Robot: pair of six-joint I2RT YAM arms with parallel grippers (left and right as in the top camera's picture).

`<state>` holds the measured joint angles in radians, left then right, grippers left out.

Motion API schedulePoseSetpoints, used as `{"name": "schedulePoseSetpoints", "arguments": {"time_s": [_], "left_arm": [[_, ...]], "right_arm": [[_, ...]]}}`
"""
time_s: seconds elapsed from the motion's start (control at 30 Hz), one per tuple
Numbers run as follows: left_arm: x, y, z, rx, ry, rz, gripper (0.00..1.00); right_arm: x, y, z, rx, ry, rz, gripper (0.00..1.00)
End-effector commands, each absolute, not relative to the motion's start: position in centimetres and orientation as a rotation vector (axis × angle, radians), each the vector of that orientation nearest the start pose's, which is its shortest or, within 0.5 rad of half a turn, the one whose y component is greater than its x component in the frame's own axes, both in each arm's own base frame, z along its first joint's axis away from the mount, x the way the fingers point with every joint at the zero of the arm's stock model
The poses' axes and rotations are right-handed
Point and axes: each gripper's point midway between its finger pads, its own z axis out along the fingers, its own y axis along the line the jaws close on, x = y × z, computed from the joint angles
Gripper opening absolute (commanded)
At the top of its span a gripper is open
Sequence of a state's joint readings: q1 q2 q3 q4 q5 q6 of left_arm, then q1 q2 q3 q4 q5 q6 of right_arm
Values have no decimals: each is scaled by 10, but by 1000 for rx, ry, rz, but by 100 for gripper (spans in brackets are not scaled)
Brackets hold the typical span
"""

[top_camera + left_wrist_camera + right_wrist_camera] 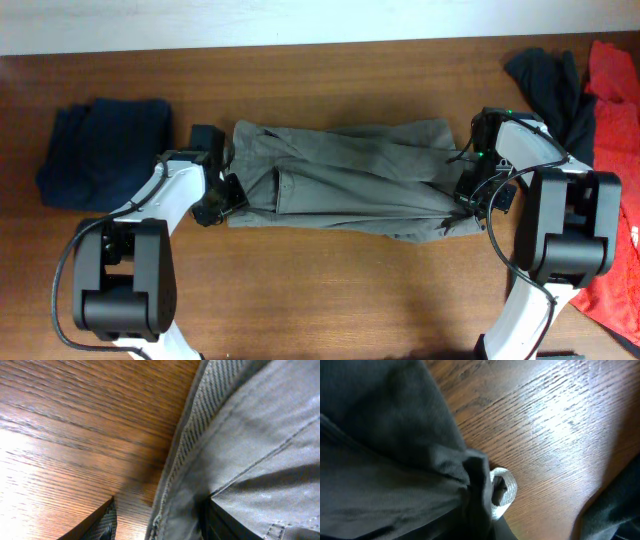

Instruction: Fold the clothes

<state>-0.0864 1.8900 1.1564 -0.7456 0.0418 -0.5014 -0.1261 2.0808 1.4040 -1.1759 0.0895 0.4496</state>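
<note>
Grey trousers (380,475) fill the left half of my right wrist view, bunched into a tight knot low in the middle of the frame. From above, they lie stretched sideways across the middle of the table (330,300), folded long and thin.

My right gripper (470,192) is closed at their right end, and the bunched cloth tells me it is pinching them. My left gripper (226,195) sits at their left end with its fingers (102,524) apart and the stitched edge between them, not squeezed yet.

A dark navy piece (100,150) lies at the left of the frame. A black piece (545,75) and a red piece (612,80) lie at the right.

I think this is the grabbing step. Next the left fingers need to close on the edge. Then both ends should lift together to fold.
</note>
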Motion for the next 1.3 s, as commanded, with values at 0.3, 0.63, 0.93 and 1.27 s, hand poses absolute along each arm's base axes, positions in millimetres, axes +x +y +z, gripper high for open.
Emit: {"name": "schedulePoseSetpoints", "arguments": {"time_s": [0.3,0.63,0.93,1.27], "left_arm": [[335,2,-12,-692,3006,127,55],[357,-32,-6,-576,2992,-190,56],[399,-77,26,-395,2851,-600,81],[370,-94,13,-365,2961,-593,85]], "right_arm": [[334,-116,56,1013,2959,-516,25],[346,-108,59,962,2970,-404,27],[347,-108,59,963,2963,-402,49],[350,-103,58,965,2967,-346,54]]}}
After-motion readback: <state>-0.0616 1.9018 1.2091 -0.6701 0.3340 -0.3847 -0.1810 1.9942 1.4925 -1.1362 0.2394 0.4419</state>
